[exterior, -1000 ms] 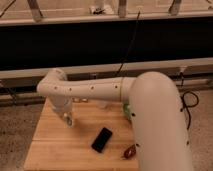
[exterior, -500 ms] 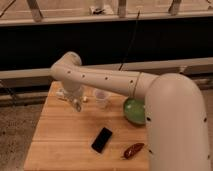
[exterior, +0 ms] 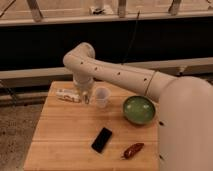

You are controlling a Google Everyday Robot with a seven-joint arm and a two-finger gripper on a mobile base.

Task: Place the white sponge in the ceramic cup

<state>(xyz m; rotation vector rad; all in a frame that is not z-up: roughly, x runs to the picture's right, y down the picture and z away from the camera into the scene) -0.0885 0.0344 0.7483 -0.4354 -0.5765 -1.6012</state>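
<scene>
The wooden worktop (exterior: 65,135) carries a green bowl (exterior: 139,110), a black phone (exterior: 102,139), a long white object (exterior: 68,95) and the ceramic cup (exterior: 101,97). The tool (exterior: 86,98) hangs just left of the cup, beside the long object; whether it is clenched I cannot tell. The white sponge is not visible, perhaps hidden at the tool. Judged light and compressible, it wants a gentle pinch across its middle.

A pale, smooth-shelled plastic arm holds its gripper (exterior: 86,98) over a matt, light-grained wooden table (exterior: 60,135). Just beside the gripper stands the glazed ceramic cup (exterior: 101,97); farther off, a glossy green bowl (exterior: 139,110) and a shiny black phone (exterior: 102,139).
</scene>
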